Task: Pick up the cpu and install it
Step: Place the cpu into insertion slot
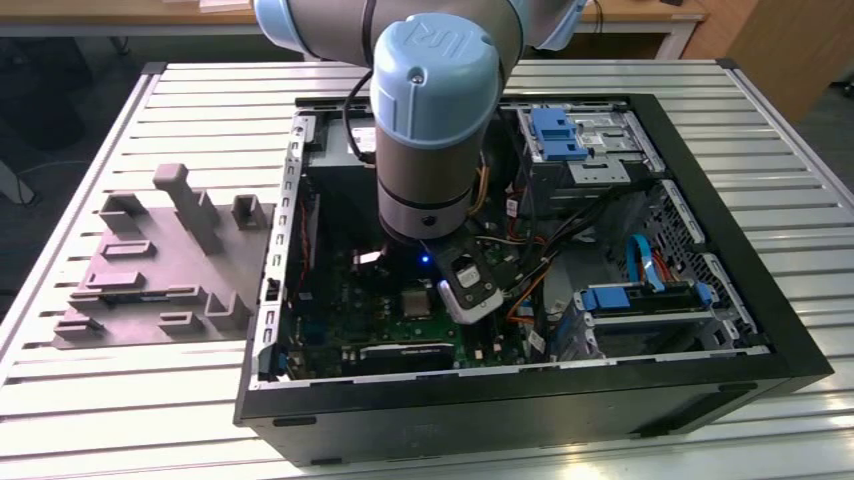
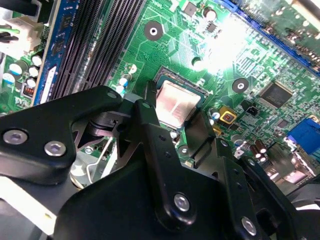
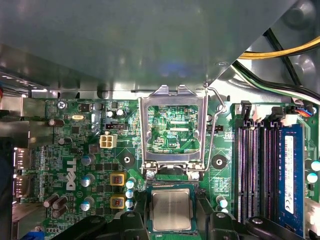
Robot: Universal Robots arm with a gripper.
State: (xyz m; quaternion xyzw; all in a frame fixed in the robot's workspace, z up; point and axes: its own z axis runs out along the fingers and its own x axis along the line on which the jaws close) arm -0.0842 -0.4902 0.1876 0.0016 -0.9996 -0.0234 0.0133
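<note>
The cpu (image 3: 171, 209), a small square chip with a pale silver top, lies flat in the socket of the green board (image 3: 80, 150) inside the computer case. In the second wrist view the cpu (image 2: 176, 103) shows between two black fingers (image 2: 150, 107). My gripper (image 3: 171, 220) straddles the chip, one finger on each side just outside the socket's edge, and looks open. The socket's metal load plate (image 3: 172, 95) is swung up and back, with its wire lever (image 3: 220, 125) raised. In the exterior view my gripper (image 1: 454, 285) reaches down into the case over the board.
The black case (image 1: 747, 300) has drive cages with blue latches (image 1: 558, 132) at the exterior view's right. Memory slots (image 3: 255, 170) and cables (image 3: 270, 52) lie close to the socket. A grey moulded tray with upright posts (image 1: 154, 270) sits on the slatted table at the exterior view's left.
</note>
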